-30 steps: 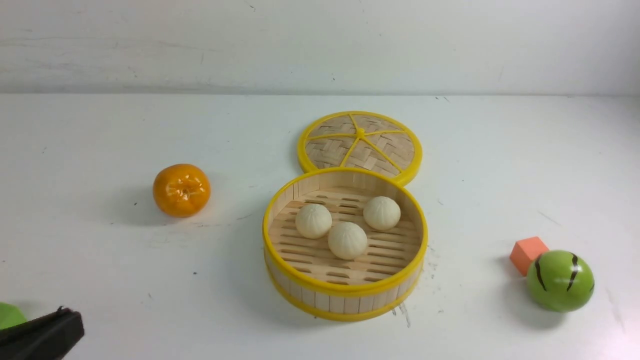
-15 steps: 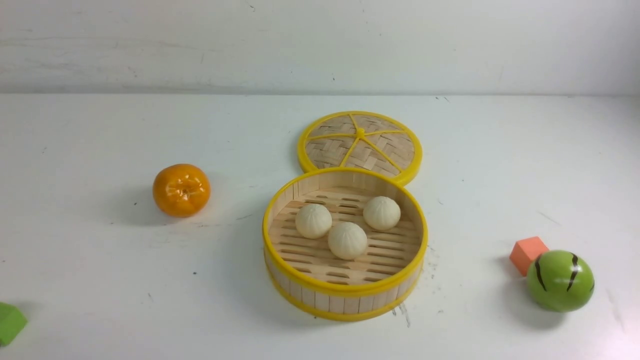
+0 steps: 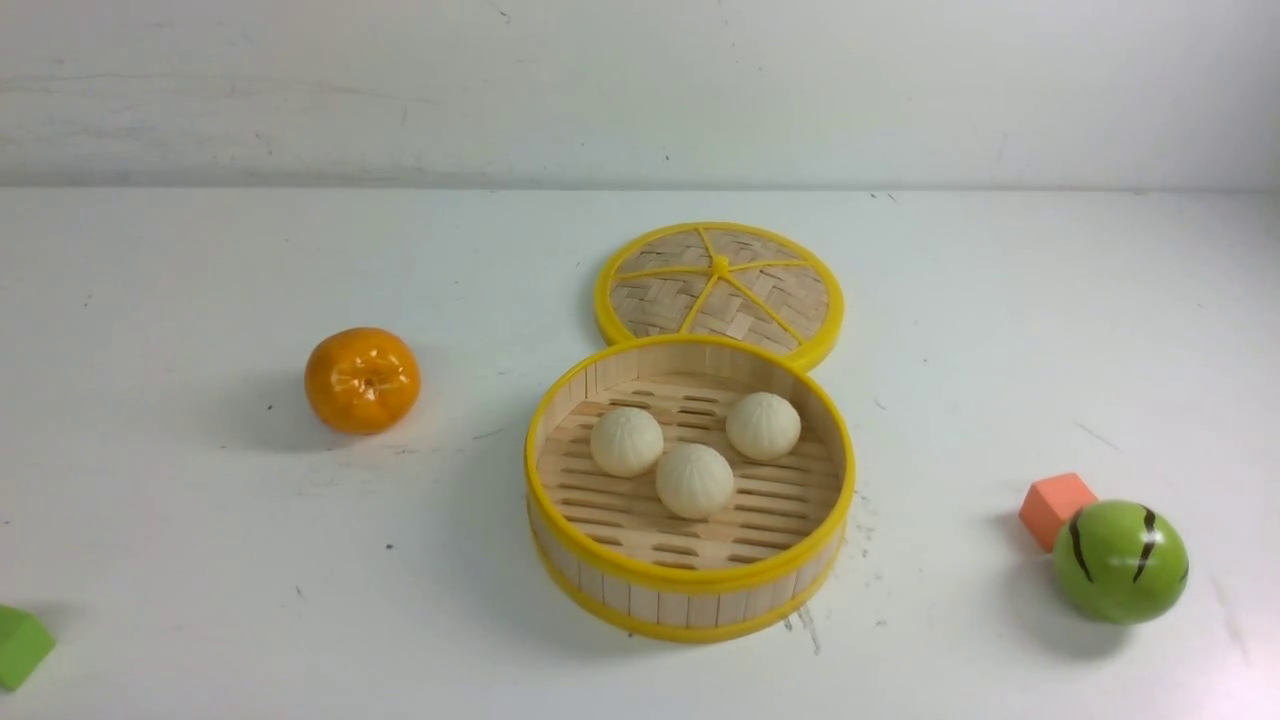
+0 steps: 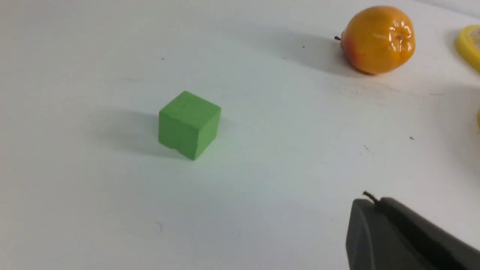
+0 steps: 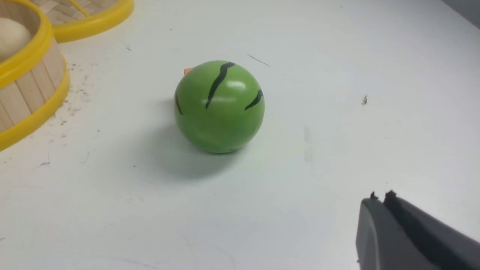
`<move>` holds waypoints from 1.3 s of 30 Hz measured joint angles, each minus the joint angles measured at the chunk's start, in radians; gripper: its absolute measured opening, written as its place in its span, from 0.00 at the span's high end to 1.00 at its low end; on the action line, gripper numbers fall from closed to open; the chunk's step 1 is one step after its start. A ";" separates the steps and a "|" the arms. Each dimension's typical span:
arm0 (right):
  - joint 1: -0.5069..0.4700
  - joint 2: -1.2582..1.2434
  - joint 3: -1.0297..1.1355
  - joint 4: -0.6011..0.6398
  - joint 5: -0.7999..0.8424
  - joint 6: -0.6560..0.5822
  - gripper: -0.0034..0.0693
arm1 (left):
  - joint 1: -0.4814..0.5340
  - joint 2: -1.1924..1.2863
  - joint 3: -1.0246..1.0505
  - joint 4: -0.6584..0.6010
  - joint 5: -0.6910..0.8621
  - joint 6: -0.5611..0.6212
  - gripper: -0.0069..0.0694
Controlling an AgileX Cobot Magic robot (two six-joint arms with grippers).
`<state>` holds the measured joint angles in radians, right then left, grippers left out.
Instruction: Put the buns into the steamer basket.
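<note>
White table [image 3: 200,600] w/ scuffs, white wall [image 3: 400,90] behind.

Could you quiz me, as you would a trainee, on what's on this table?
1. True or false: all three buns lie inside the steamer basket.
2. What stands closest to the green striped ball? A) orange B) orange-red block C) lid
3. Fill in: the woven lid lies flat ____ the basket, on the far side.

Key: 1 true. 2 B, the orange-red block. 3 behind.
</note>
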<state>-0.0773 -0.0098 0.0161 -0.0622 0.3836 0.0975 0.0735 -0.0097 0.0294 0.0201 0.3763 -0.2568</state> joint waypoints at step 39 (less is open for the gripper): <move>0.000 0.000 0.000 0.000 0.001 0.000 0.90 | 0.000 0.000 0.000 0.002 0.005 0.034 0.93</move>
<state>-0.0773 -0.0098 0.0158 -0.0622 0.3844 0.0975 0.0735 -0.0097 0.0294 0.0226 0.3810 -0.2223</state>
